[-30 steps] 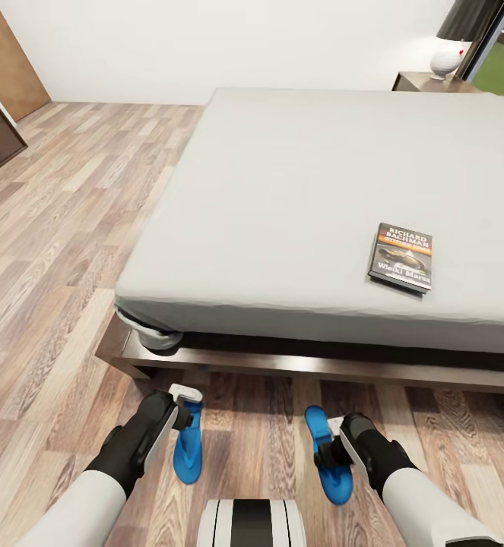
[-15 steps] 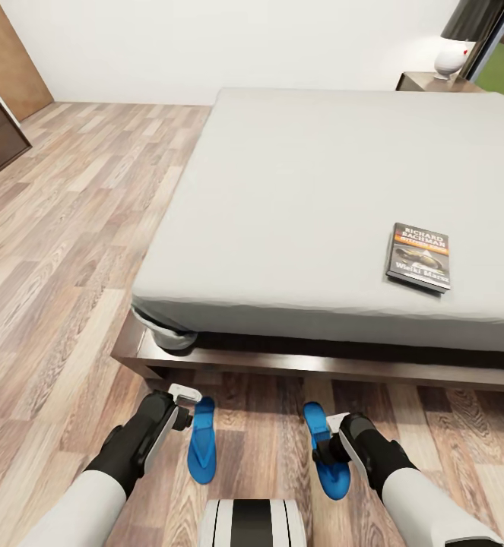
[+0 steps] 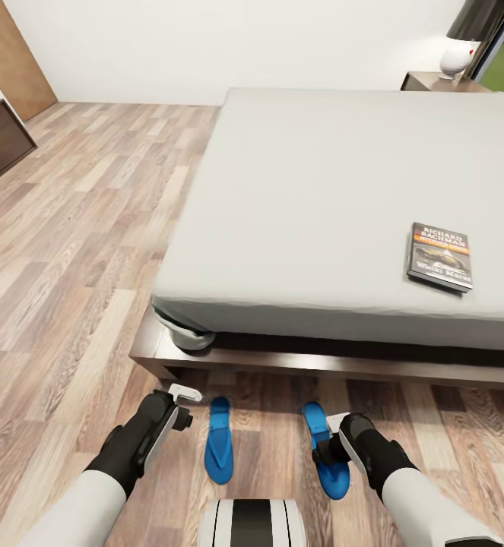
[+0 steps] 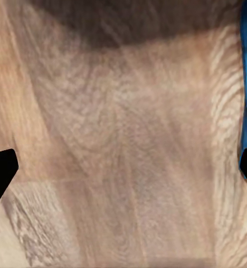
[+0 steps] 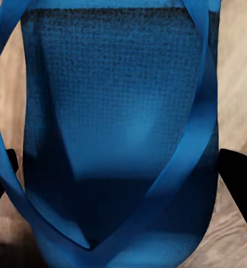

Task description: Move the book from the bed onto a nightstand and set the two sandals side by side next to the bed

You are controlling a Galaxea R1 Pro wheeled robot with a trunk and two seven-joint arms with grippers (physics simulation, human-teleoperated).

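We see the bed [image 3: 312,197] with its near corner and dark wooden frame just ahead; wide bare wood floor [image 3: 69,228] lies open on its left side. The book [image 3: 440,257] lies flat on the mattress close to the near edge, toward the right. One sandal [image 3: 220,441] lies on the floor in front of the frame, apart from the left gripper [image 3: 185,401], whose fingers [image 4: 0,173] stand spread wide over bare planks (nothing between them). The right gripper [image 3: 326,439] points down over the other sandal [image 5: 118,134]; its fingers stand at either side of the sole, and we cannot tell if they press it.
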